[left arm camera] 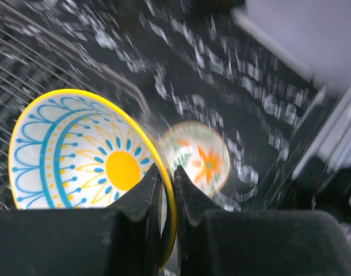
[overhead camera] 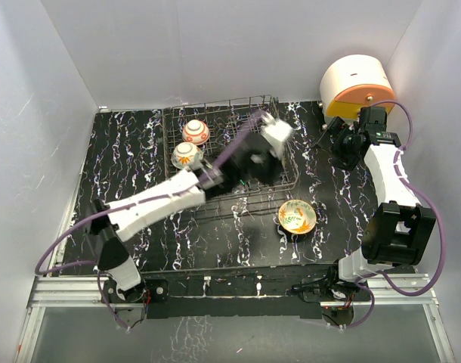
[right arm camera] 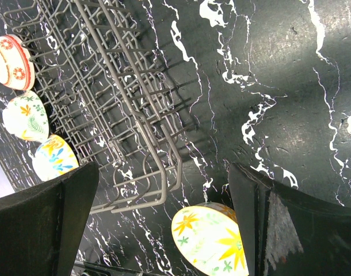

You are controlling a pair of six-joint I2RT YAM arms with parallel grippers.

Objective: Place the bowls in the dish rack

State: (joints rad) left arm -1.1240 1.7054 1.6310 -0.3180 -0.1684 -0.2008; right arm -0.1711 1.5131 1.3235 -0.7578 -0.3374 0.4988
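**Left pincer clamped on the blue-yellow bowl at the dish rack**

The left pincer [left arm camera: 167, 172] is closed on the rim of the blue-yellow bowl [left arm camera: 77, 155]. One finger is inside the rim and one outside, and the bowl stands on edge. Grey rack wires run past the bowl at its 10 o'clock in the left wrist view.

From above, the left arm [overhead camera: 159, 200] reaches from the table's 7 o'clock corner over the middle of the dish rack [overhead camera: 215, 108]. Its far end is blurred there, and the gripped bowl does not show in that view.

The rack sits on the black marbled table [overhead camera: 125, 151], toward 12 o'clock. Two bowls stand on edge in its 9 o'clock side, the red bowl [overhead camera: 196, 131] at 12 o'clock of the cream-green bowl [overhead camera: 187, 156].

In the right wrist view a yellow-rimmed bowl [right arm camera: 54, 158] with blue marks stands next in that row. I cannot tell whether it is the gripped one.

The orange-green bowl [overhead camera: 297, 217] lies upright on the table, outside the rack, near its 4 o'clock corner.

The right pincer [right arm camera: 164, 167] is spread wide and holds nothing. It hangs over bare table at 3 o'clock of the rack. A round white and orange drawer unit [overhead camera: 357, 87] stands in the table's 1 o'clock corner.
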